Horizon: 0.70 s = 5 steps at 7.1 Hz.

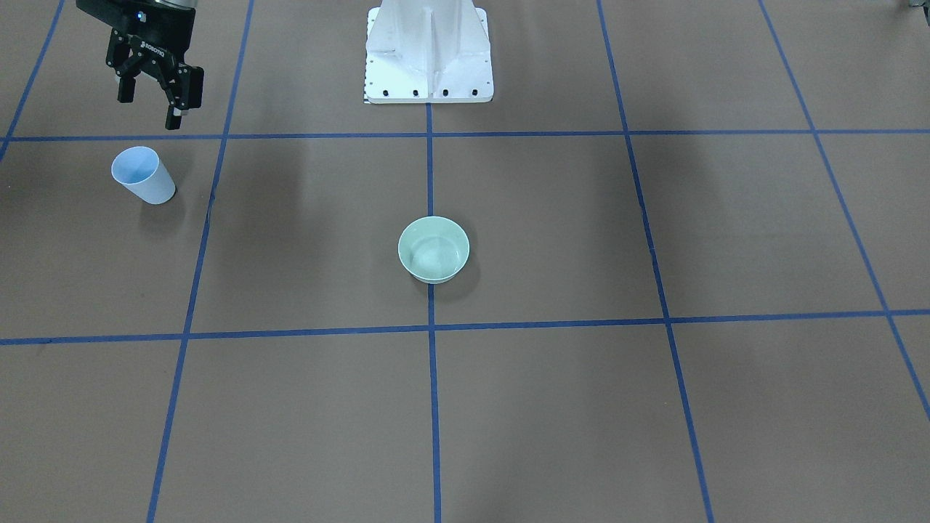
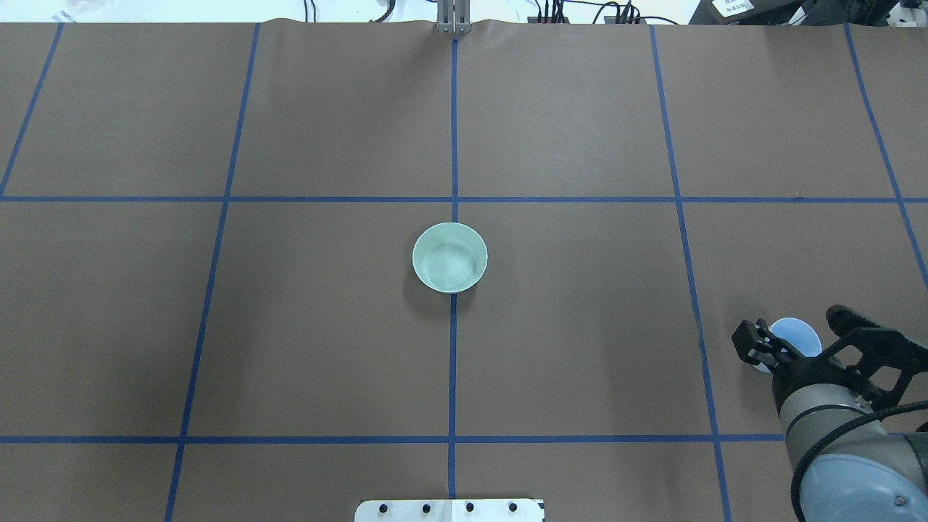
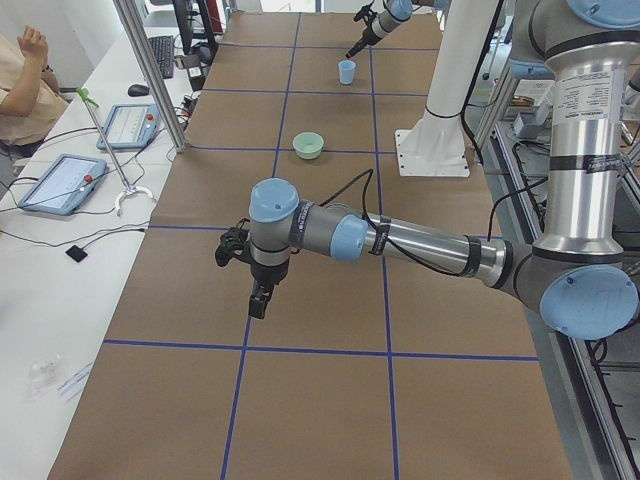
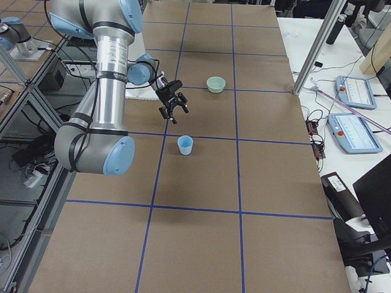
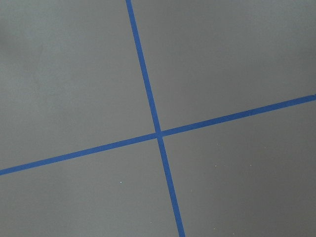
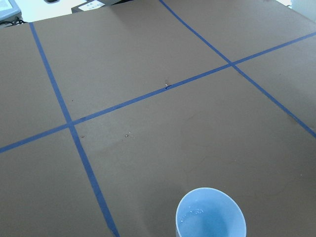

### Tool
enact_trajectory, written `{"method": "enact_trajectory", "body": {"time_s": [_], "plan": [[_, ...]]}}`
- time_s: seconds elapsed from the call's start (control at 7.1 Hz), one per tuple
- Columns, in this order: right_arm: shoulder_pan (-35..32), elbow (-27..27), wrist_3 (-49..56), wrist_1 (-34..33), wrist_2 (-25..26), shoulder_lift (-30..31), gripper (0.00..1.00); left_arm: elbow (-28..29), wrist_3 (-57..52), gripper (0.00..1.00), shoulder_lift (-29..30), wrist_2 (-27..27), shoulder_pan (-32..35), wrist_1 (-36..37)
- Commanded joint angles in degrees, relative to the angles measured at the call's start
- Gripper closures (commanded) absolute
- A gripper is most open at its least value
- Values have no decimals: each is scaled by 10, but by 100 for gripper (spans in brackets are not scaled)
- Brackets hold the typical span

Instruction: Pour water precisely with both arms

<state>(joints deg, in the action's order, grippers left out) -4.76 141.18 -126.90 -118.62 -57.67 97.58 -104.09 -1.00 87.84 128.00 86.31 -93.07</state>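
A pale blue cup [image 1: 143, 174] stands upright on the brown table on the robot's right side. My right gripper [image 1: 150, 109] hangs open above it and a little toward the robot, holding nothing. From overhead the cup [image 2: 795, 336] shows between the spread fingers of the right gripper [image 2: 795, 328]. The right wrist view has the cup [image 6: 211, 215] at its bottom edge. A mint-green bowl [image 1: 434, 249] sits at the table's centre and looks empty. My left gripper [image 3: 256, 298] hovers over bare table far from both; it is open.
The white pedestal [image 1: 429, 54] stands at the robot's edge behind the bowl. Blue tape lines [image 5: 158, 133] grid the table. Beside the table are operator pendants [image 3: 60, 180], an aluminium post [image 3: 150, 70] and a seated person [image 3: 20, 85].
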Motion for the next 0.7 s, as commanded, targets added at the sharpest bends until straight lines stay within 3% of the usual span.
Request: {"method": "enact_trajectory", "body": {"time_s": [0.0,0.56], "plan": [[20,-48,-70,-115,12,-86,0,-1,0,0,0,0,1,0],[12,-35,-63,-129,8,-87,0,-1,0,0,0,1,1,0]]}}
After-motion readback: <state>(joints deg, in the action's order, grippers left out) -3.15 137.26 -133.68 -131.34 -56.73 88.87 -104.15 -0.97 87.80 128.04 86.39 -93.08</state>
